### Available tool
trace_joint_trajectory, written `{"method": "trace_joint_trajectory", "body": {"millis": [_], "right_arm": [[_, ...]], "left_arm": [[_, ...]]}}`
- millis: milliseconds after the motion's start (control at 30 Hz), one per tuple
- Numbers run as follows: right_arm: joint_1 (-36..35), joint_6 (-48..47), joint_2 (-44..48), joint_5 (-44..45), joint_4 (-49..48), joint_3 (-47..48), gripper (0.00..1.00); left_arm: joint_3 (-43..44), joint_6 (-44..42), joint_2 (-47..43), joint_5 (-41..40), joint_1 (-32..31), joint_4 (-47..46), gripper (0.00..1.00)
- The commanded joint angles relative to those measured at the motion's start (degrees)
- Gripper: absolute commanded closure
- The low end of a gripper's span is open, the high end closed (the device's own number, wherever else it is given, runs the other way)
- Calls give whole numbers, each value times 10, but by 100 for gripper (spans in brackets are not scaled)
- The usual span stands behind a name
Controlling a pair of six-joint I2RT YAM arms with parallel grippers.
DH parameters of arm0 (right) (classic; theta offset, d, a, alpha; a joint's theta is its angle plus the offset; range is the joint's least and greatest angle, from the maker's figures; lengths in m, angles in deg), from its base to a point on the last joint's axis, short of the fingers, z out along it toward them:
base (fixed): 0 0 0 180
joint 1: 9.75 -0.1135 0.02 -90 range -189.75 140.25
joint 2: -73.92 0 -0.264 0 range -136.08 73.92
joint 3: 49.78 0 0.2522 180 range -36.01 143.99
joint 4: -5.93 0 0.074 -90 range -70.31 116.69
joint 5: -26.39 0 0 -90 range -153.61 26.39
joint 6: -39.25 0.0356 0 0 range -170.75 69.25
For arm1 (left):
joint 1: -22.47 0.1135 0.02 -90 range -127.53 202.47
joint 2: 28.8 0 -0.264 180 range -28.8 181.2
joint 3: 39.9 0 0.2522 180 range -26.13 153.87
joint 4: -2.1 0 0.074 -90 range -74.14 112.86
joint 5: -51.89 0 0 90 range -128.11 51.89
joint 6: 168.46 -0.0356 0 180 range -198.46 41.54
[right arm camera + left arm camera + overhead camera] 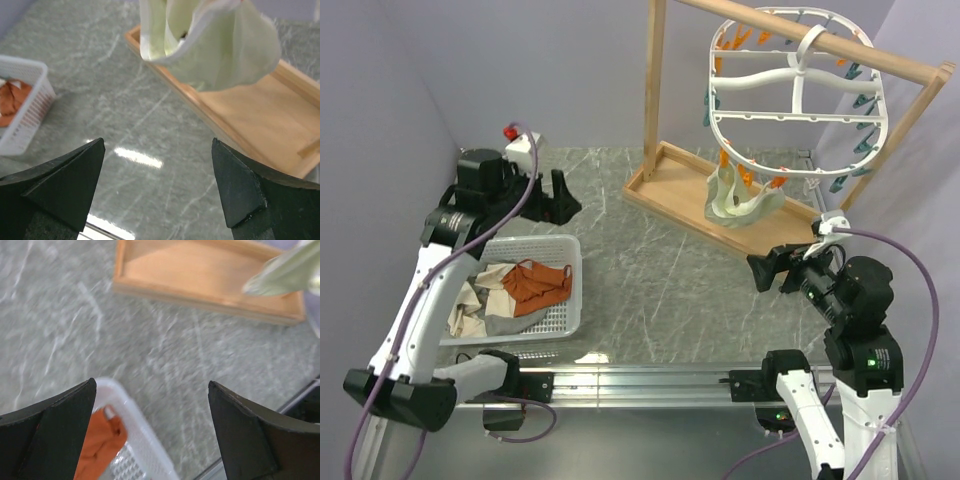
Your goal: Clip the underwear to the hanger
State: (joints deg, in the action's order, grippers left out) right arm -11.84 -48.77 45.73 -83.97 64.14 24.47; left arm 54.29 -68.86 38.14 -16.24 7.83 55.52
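We saw the underwear [215,47] dangling off the hanger [798,95], just up ahead of our right gripper [158,150]. That one gaped empty, and so did the left gripper [151,390].

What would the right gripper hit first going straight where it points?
Likely the hanging underwear, though depth is unclear.

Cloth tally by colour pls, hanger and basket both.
On the hanger, pale cream-yellow underwear: 1
In the basket, orange-rust cloth: 1
In the basket, white cloth: 1
In the basket, grey cloth: 1
Total: 4
The white and grey ones lie bunched together, so that split is a best read.
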Motion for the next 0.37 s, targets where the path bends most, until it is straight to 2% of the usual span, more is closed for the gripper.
{"method": "trace_joint_trajectory", "body": {"millis": [0, 133, 333], "right_arm": [[2, -37, 16, 16, 21, -36, 6], [1, -43, 24, 23, 19, -50, 5], [2, -38, 45, 30, 12, -54, 5]], "left_arm": [[-48, -26, -46, -45, 14, 29, 1], [-127, -39, -114, -77, 16, -1, 1], [-142, -50, -156, -109, 24, 1, 1]]}}
